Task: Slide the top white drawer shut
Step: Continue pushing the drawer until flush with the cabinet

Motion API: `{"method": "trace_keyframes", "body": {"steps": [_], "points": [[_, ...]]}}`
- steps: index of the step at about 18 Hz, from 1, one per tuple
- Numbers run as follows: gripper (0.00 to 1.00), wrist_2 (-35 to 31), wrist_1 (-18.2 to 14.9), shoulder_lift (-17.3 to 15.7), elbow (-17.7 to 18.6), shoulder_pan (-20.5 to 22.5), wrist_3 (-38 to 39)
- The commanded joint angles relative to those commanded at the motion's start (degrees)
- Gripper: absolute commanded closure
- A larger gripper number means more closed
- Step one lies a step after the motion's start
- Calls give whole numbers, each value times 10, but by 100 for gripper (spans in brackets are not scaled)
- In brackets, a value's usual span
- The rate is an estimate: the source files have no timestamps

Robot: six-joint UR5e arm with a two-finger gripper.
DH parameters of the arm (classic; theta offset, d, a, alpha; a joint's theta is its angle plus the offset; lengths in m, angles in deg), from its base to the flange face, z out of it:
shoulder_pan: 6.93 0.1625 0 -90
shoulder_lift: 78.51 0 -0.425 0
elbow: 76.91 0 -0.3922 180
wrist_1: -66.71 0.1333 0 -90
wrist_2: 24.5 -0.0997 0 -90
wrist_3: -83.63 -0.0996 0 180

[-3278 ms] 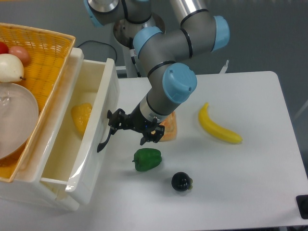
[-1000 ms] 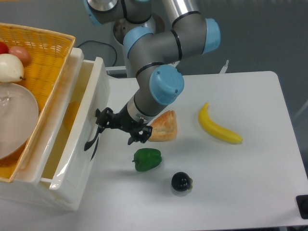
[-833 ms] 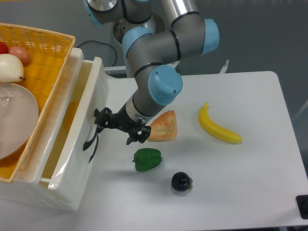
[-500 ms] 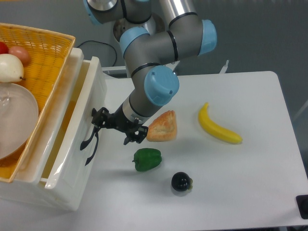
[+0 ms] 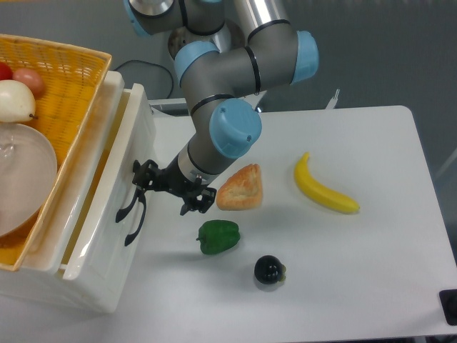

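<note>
The top white drawer (image 5: 103, 214) stands at the left under the yellow basket, open only by a narrow slit that shows a thin strip of its cream inside. Its black curved handle (image 5: 133, 214) hangs on the glossy front panel. My gripper (image 5: 141, 178) points left, its fingertips spread open and pressed against the drawer front just above the handle's upper end. It holds nothing.
A yellow woven basket (image 5: 71, 78) with fruit and a clear bowl (image 5: 25, 179) sits on the drawer unit. On the white table (image 5: 385, 271) lie a piece of bread (image 5: 240, 188), a green pepper (image 5: 218, 236), a small black fruit (image 5: 269, 270) and a banana (image 5: 323, 188).
My gripper has travelled left with the drawer front ahead of it. The drawer has slid in from wide open to a narrow gap, hiding the yellow thing inside.
</note>
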Motion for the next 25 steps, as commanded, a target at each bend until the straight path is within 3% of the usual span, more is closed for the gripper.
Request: {"method": "trace_keyframes", "body": {"steps": [25], "points": [[0, 3, 1, 1, -1, -1, 0]]}}
